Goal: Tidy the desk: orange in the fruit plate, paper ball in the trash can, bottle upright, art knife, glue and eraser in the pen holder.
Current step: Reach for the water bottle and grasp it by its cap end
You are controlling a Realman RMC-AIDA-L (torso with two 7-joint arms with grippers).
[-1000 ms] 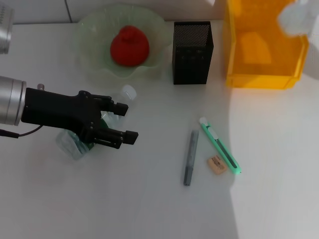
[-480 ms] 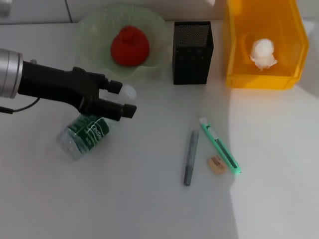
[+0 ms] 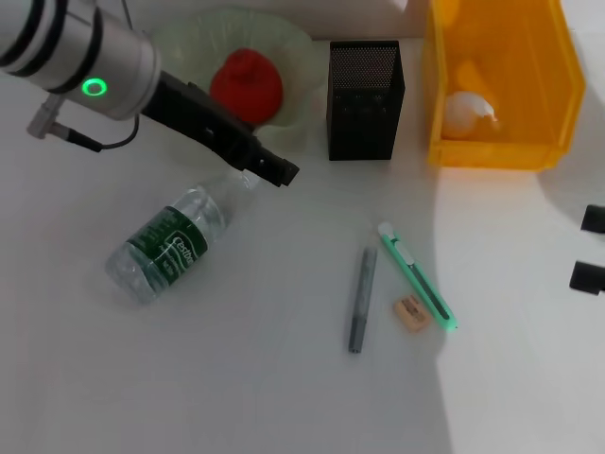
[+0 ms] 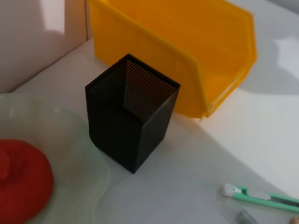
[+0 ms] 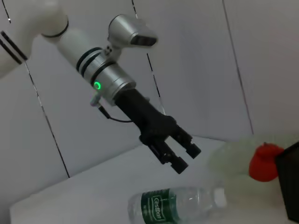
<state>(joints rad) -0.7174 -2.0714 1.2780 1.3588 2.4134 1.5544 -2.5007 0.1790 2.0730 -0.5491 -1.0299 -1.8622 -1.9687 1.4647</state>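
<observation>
The clear bottle (image 3: 165,241) with a green label lies on its side, its white cap pointing toward the plate; it also shows as bottle (image 5: 177,203). My left gripper (image 3: 274,168) hangs open above the cap end, holding nothing, and shows as left gripper (image 5: 180,156). The red-orange fruit (image 3: 246,87) sits in the green fruit plate (image 3: 175,57). A white paper ball (image 3: 466,112) lies in the yellow trash can (image 3: 501,151). The green art knife (image 3: 418,276), grey glue stick (image 3: 361,299) and eraser (image 3: 411,313) lie in front of the black mesh pen holder (image 3: 366,99). My right gripper (image 3: 588,248) is open at the right edge.
The left wrist view looks down on the pen holder (image 4: 133,119), with the yellow can (image 4: 187,51) behind it, the plate (image 4: 79,154) and fruit (image 4: 21,179) beside it, and the knife (image 4: 261,196) on the white tabletop. A wall runs along the back.
My left gripper swung back and right, to above the bottle's cap. The paper ball dropped into the yellow can and rolled left. My right gripper's fingertips appeared at the right edge.
</observation>
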